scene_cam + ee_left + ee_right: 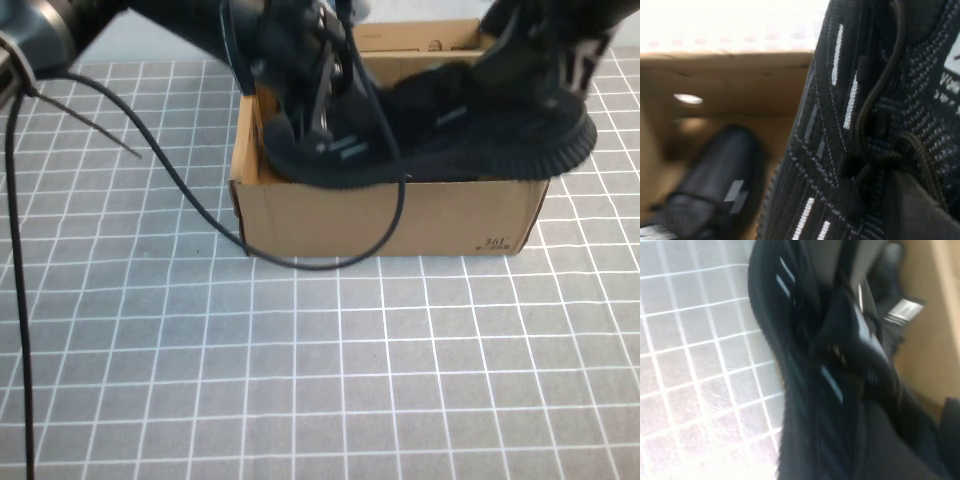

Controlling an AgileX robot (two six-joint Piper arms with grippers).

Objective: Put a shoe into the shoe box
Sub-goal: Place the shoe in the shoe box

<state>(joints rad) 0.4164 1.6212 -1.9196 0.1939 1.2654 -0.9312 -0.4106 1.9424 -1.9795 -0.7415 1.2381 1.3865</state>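
Note:
A black knit shoe (450, 140) hangs lengthwise over the open brown shoe box (390, 215), its ribbed sole along the box's front wall and its right end past the box's right corner. My left gripper (322, 105) is shut on the shoe's left end, by the laces (875, 110). My right gripper (545, 70) is closing on its right end. In the left wrist view a dark finger (920, 210) presses on the shoe (840, 150). In the right wrist view the shoe (805, 365) fills the middle. A second identical shoe (715, 185) lies inside the box.
The box stands on a grey mat with a white grid (300, 380). A black cable (200, 210) loops from the left arm down in front of the box's left front corner. The box's lid flap (420, 38) stands behind.

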